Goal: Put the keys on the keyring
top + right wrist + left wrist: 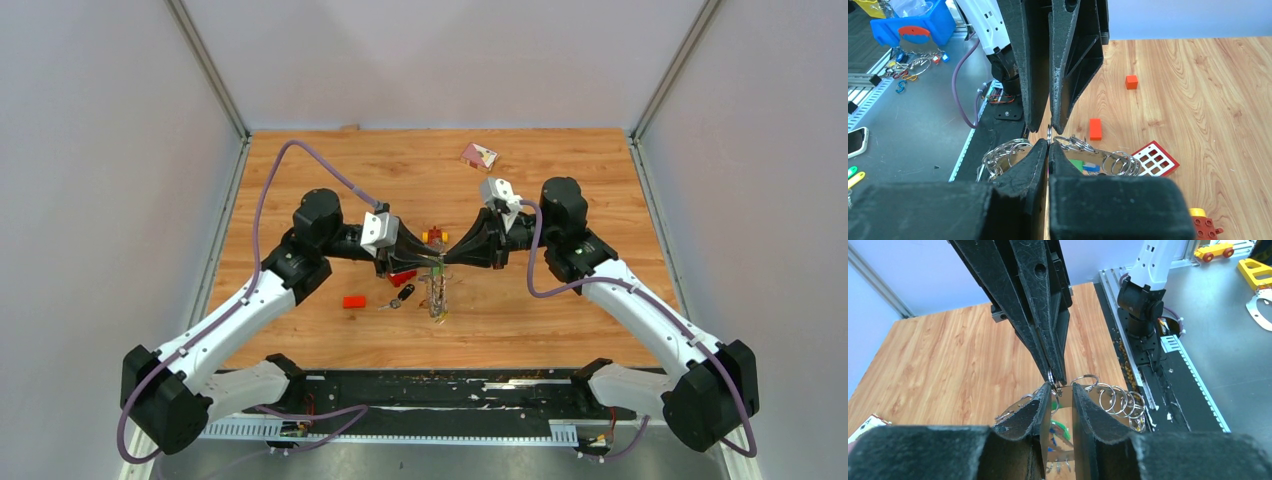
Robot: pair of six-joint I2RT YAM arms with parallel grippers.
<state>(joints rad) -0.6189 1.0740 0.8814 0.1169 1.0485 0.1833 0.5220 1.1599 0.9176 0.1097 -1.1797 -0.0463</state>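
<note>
The keyring (437, 296), a shiny metal band rimmed with small split rings, hangs above the table's middle between both grippers. My left gripper (431, 262) is still partly open at its top edge, and the band shows in the narrow gap between the fingers (1062, 388). My right gripper (446, 262) is shut on one small split ring at the top of the keyring (1049, 143). Keys with green (1064, 430) and blue (1091, 167) heads hang on the keyring. A loose black-headed key (403, 294) lies on the table just left of the keyring.
A red brick (354, 301), a red grid piece (402, 277) and a red-and-yellow toy (434, 236) lie around the grippers. A pink-and-white card (478, 155) lies at the back. The black rail (440, 392) runs along the near edge.
</note>
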